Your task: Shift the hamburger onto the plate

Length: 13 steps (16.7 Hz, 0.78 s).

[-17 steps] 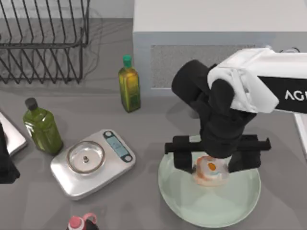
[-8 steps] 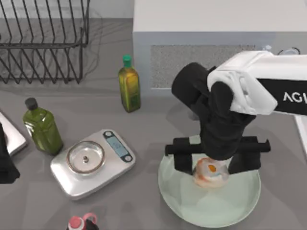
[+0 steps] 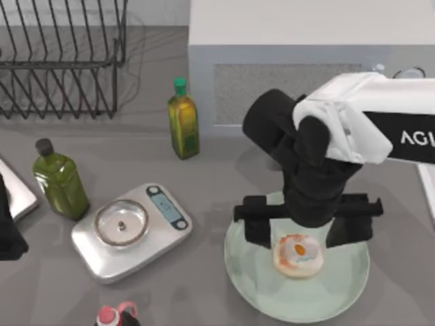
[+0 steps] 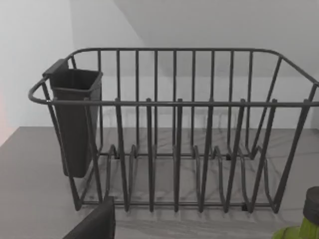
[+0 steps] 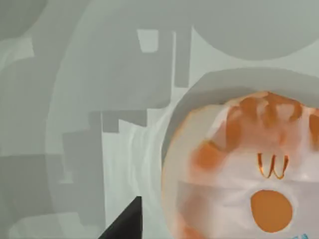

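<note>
1. The right arm's end effector (image 3: 309,231) hung over the plate with its two black fingers (image 3: 257,231) spread wide, one on each side of the hamburger and clear of it; it held nothing.
2. The small round cream-pink hamburger with orange-red patches and an orange centre spot (image 3: 297,255) lay on the large round pale mint-green plate with a thin raised rim (image 3: 248,282), a little far of the plate's middle. In the right wrist view the hamburger (image 5: 249,174) rested flat on the plate's pale surface (image 5: 99,99).
3. Judged from this, the transfer looked done: the hamburger was on the plate and released. What was left, at most, was to lift the right arm away without brushing the hamburger.
4. The left arm's end effector sat parked at the bench's left edge, facing the dark wire dish rack (image 4: 174,129).
</note>
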Each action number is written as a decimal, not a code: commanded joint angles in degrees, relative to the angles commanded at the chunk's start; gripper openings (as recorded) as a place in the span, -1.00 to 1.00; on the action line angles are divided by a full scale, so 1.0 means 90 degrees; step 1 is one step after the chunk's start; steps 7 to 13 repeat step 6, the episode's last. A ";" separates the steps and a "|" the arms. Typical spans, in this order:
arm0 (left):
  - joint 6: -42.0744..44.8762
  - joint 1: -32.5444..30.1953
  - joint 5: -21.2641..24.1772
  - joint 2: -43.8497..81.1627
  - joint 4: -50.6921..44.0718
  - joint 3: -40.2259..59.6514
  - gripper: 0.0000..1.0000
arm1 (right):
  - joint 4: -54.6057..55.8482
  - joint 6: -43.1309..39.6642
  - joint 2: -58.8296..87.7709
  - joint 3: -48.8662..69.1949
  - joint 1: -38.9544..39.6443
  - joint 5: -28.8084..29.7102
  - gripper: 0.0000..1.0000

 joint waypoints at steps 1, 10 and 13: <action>0.0000 0.0000 0.0000 0.0000 0.0000 0.0000 1.00 | 0.0000 0.0000 0.0000 0.0000 0.0000 0.0000 1.00; 0.0000 0.0000 0.0000 0.0000 0.0000 0.0000 1.00 | 0.0000 0.0000 0.0000 0.0000 0.0000 0.0000 1.00; 0.0000 0.0000 0.0000 0.0000 0.0000 0.0000 1.00 | 0.0000 0.0000 0.0000 0.0000 0.0000 0.0000 1.00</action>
